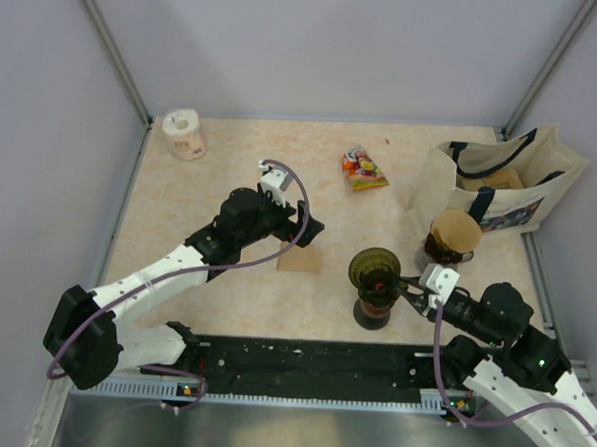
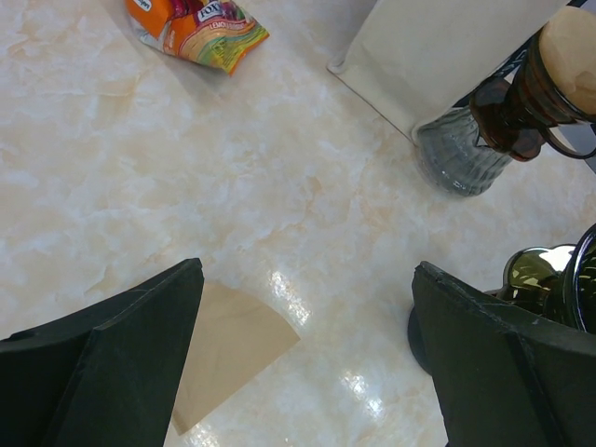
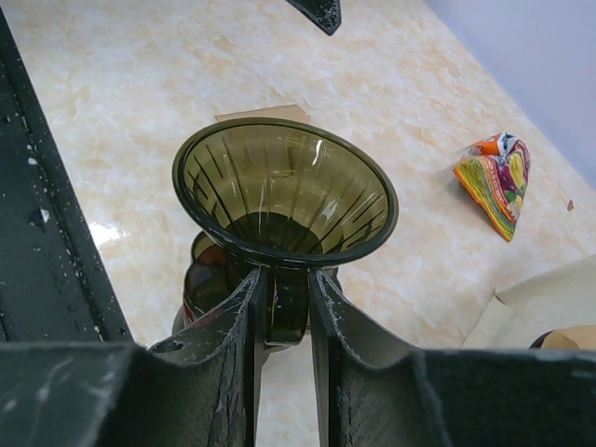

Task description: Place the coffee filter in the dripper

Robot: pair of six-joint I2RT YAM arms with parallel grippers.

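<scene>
A brown paper coffee filter (image 1: 299, 259) lies flat on the marble table; in the left wrist view the coffee filter (image 2: 233, 345) is partly hidden under my left finger. My left gripper (image 1: 308, 230) (image 2: 307, 270) hovers over it, wide open and empty. The olive-brown dripper (image 1: 374, 268) (image 3: 284, 191) stands empty on a black cup (image 1: 374, 310). My right gripper (image 1: 407, 286) (image 3: 284, 275) straddles the dripper's small handle, with a thin gap on each side of it.
A second dripper holding a filter sits on a glass cup (image 1: 453, 237) (image 2: 549, 74) beside a canvas tote bag (image 1: 501, 184). A colourful snack packet (image 1: 363, 170) (image 2: 196, 28) and a paper roll (image 1: 185, 134) lie at the back. A black rail (image 1: 301, 364) runs along the near edge.
</scene>
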